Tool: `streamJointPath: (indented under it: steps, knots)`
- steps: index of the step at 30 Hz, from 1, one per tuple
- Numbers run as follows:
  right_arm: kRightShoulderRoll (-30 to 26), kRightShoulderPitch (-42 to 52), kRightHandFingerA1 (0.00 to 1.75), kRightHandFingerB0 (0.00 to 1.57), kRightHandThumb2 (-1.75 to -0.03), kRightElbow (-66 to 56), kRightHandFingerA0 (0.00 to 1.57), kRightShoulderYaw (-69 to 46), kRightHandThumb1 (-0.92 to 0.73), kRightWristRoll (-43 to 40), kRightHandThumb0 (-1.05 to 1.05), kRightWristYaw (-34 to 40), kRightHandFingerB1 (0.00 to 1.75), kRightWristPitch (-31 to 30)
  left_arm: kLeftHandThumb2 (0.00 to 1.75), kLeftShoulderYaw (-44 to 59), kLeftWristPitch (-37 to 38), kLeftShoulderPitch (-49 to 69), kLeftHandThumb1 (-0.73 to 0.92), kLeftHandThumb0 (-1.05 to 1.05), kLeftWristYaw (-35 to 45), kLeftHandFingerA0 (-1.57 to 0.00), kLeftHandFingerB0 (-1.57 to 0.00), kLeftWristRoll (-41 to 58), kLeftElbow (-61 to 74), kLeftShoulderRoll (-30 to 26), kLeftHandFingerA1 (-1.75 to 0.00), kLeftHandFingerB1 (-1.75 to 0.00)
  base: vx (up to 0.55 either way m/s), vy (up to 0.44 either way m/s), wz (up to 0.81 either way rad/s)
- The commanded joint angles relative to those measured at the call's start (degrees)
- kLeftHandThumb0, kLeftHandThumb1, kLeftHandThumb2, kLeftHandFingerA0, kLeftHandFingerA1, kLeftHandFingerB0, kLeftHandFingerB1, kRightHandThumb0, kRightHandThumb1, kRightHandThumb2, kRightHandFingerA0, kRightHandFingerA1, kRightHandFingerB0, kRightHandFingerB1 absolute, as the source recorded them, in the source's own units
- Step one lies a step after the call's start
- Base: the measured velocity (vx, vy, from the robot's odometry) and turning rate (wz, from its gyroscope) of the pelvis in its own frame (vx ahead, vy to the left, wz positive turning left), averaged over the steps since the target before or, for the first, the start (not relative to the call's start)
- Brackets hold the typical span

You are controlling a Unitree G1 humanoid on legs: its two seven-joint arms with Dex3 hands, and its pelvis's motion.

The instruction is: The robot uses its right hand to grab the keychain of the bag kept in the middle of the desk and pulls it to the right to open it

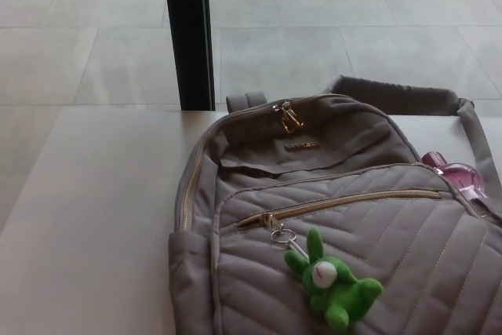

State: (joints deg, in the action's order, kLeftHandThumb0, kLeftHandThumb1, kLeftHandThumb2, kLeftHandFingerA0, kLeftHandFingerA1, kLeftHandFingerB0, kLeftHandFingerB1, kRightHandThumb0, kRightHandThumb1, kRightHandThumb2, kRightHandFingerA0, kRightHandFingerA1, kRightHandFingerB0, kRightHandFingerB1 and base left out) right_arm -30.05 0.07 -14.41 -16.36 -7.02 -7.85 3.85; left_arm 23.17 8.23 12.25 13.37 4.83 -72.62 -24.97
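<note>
Presently we see neither hand in frame, so we cannot tell their state. The green plush keychain [332,285] lies low and right of centre on the grey bag [345,217], ringed to the front-pocket zipper [337,203], which is fully closed with its pull at the left end. We judge the bag may slide rightward under the pull, being unheld. A pink object [457,179] sits at right. The desk [94,225] is pale; a black post [188,33] and tiled floor [329,21] lie beyond.
</note>
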Motion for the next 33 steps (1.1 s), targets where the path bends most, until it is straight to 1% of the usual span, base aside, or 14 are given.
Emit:
streamJointPath:
  steps: [1, 15, 16, 19, 23, 24, 25, 26, 27, 29, 30, 31, 32, 33]
  knots:
    - [-5.7, -2.7, 0.47, 0.29, -0.60, -22.4, 0.40, 16.2, -0.63, 3.2, -0.72, -11.1, 0.30, -12.5, 0.60, 0.9, 2.1, 0.5, 0.66, -0.53, 0.7, -0.52, -0.50, 1.7, 0.0, -1.6, -0.53, -0.39, 0.00, 0.000, 0.00]
    - [-8.5, -5.8, 0.56, 0.33, -0.61, -23.4, 0.46, 21.1, -0.69, 9.0, -0.74, -11.8, 0.36, -14.7, 0.60, 1.0, 1.4, -0.1, 0.68, -0.51, 1.6, -0.51, -0.48, 1.9, -0.4, -2.4, -0.57, -0.39, 0.00, 0.000, 0.00]
    - [-8.7, -6.1, 0.63, 0.28, -0.94, -23.0, 0.43, 21.3, -0.54, 9.6, -0.72, -12.2, 0.49, -14.1, 0.61, 1.1, 1.5, 0.1, 0.68, -0.52, 1.9, -0.50, -0.49, 2.2, -0.2, -2.3, -0.55, -0.40, 0.00, 0.000, 0.00]
    - [-8.5, -5.9, 0.63, 0.28, -0.94, -23.0, 0.43, 21.2, -0.54, 10.0, -0.72, -12.6, 0.49, -13.4, 0.61, 1.0, 1.7, 0.3, 0.68, -0.52, 2.1, -0.50, -0.49, 2.2, 0.0, -2.4, -0.55, -0.40, 0.00, 0.000, 0.00]
    - [-9.4, -6.0, 0.58, 0.38, -0.61, -24.2, 0.47, 23.3, -0.70, 14.2, -0.74, -13.6, 0.37, -12.4, 0.61, 0.7, 1.0, -0.1, 0.68, -0.53, 0.4, -0.57, -0.50, 1.9, -0.2, -2.3, -0.58, -0.38, 0.00, 0.000, 0.00]
    - [-9.4, -6.0, 0.66, 0.32, -0.98, -24.3, 0.48, 23.6, -0.61, 14.9, -0.83, -13.6, 0.48, -12.2, 0.61, 0.7, 1.0, -0.2, 0.69, -0.53, 0.5, -0.55, -0.49, 1.9, -0.3, -2.3, -0.58, -0.38, 0.00, 0.000, 0.00]
    - [-9.7, -6.0, 0.68, 0.30, -0.99, -24.2, 0.50, 24.4, -0.58, 17.0, -0.75, -13.5, 0.49, -10.7, 0.91, 0.6, 1.0, -0.3, 0.55, -0.56, 0.8, -0.52, -0.41, 1.8, -0.3, -2.4, -0.65, -0.53, 0.00, 0.000, 0.00]
    - [-9.9, -6.0, 0.69, 0.30, -1.00, -24.1, 0.52, 25.0, -0.58, 18.8, -0.76, -13.3, 0.50, -9.4, 0.91, 0.7, 1.0, -0.4, 0.55, -0.57, 0.7, -0.52, -0.41, 1.9, -0.4, -2.4, -0.65, -0.53, 0.00, 0.000, 0.00]
    - [-10.3, -6.3, 0.69, 0.30, -1.00, -24.6, 0.50, 25.8, -0.58, 20.2, -0.76, -13.9, 0.50, -9.6, 0.60, 0.9, 1.2, -0.3, 0.67, -0.54, 0.8, -0.57, -0.49, 2.1, -0.1, -2.3, -0.60, -0.39, 0.00, 0.000, 0.00]
    - [-10.3, -6.4, 0.69, 0.29, -1.00, -24.7, 0.51, 26.1, -0.58, 21.0, -0.77, -14.1, 0.49, -9.4, 0.60, 0.6, 1.3, -0.3, 0.68, -0.54, 0.8, -0.58, -0.49, 1.9, -0.1, -2.4, -0.60, -0.39, 0.00, 0.000, 0.00]
    - [-10.2, -6.7, 0.67, 0.32, -1.02, -24.6, 0.49, 26.7, -0.63, 22.0, -0.84, -14.0, 0.48, -8.6, 0.93, 0.6, 1.5, -0.2, 0.55, -0.57, 1.0, -0.53, -0.41, 1.9, -0.1, -2.5, -0.66, -0.54, 0.00, 0.000, 0.00]
    - [-10.0, -6.8, 0.63, 0.39, -0.63, -24.7, 0.51, 27.0, -0.74, 22.4, -0.79, -14.0, 0.38, -8.2, 0.61, 0.6, 1.6, -0.2, 0.69, -0.55, 0.9, -0.59, -0.49, 1.8, -0.1, -2.5, -0.60, -0.39, 0.00, 0.000, 0.00]
    - [-9.8, -6.9, 0.63, 0.40, -0.62, -25.0, 0.51, 27.3, -0.75, 22.6, -0.80, -14.2, 0.39, -8.4, 0.61, 0.3, 2.0, -0.1, 0.70, -0.57, 0.8, -0.59, -0.48, 1.5, 0.0, -2.6, -0.60, -0.39, 0.00, 0.000, 0.00]
    - [-9.5, -7.1, 0.64, 0.40, -0.63, -25.4, 0.51, 27.6, -0.75, 23.1, -0.82, -14.4, 0.39, -8.9, 0.93, 0.1, 2.5, 0.0, 0.55, -0.61, 0.9, -0.53, -0.41, 1.3, 0.0, -2.7, -0.65, -0.53, 0.00, 0.000, 0.00]
